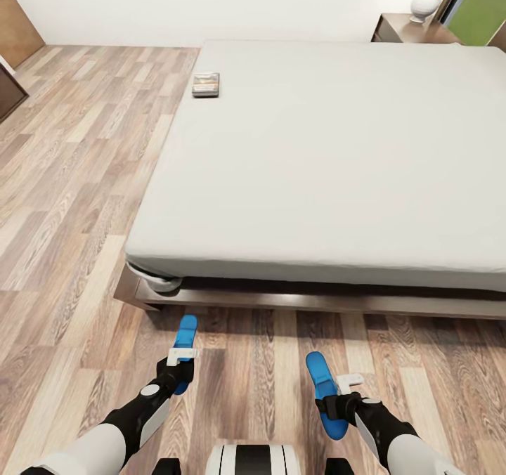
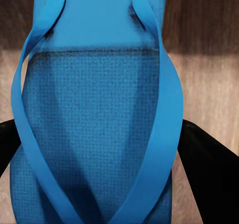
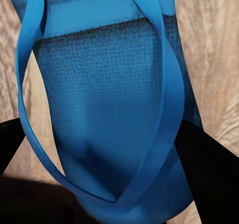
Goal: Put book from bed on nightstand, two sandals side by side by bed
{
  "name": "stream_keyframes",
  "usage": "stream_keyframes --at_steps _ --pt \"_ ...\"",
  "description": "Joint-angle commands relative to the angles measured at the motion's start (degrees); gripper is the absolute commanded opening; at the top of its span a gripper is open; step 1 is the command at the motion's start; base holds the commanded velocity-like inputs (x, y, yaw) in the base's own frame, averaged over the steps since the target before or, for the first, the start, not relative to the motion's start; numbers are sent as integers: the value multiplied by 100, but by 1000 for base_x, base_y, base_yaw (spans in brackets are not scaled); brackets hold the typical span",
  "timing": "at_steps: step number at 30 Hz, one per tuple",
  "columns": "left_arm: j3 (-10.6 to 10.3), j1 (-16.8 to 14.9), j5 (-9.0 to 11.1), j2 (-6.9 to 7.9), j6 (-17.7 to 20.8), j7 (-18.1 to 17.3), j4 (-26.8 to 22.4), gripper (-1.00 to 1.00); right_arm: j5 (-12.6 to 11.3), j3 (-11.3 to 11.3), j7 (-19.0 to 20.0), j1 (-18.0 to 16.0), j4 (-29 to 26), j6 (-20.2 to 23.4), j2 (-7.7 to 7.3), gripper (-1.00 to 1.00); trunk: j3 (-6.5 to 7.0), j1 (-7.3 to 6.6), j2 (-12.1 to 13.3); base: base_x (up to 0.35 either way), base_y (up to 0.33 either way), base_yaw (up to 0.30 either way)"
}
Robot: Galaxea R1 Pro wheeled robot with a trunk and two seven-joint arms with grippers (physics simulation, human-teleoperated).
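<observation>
Head view inventory: two blue sandals, one book, one bed, one nightstand. Left sandal [image 1: 185,340] is pinched in the left claw [image 1: 182,367]; right sandal [image 1: 325,394] is pinched in the right claw [image 1: 336,399]. Both sit above the wooden floor [image 1: 70,201] just off the bed's [image 1: 337,159] near edge, well apart from each other. The book [image 1: 206,84] lies at the mattress's far left corner. The nightstand [image 1: 411,31] stands beyond the far right corner. Open floor runs along the bed's left edge.

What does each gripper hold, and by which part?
Left gripper holds one blue sandal by its straps; right gripper holds the other sandal likewise.
</observation>
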Motion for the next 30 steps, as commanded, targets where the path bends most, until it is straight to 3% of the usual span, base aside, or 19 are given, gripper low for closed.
stream_keyframes --at_steps 1,23,30 --pt "-51 0 37 4 -18 27 3 -100 21 -30 39 0 -14 31 3 -100 -3 0 -1 10 7 0" --pt "-55 3 40 -5 -10 30 -7 -100 21 -30 39 0 -14 31 3 -100 -3 0 -1 1 1 0" --pt "-45 4 40 -5 -10 30 -1 -100 21 -30 39 0 -14 31 3 -100 -128 153 -282 0 0 0"
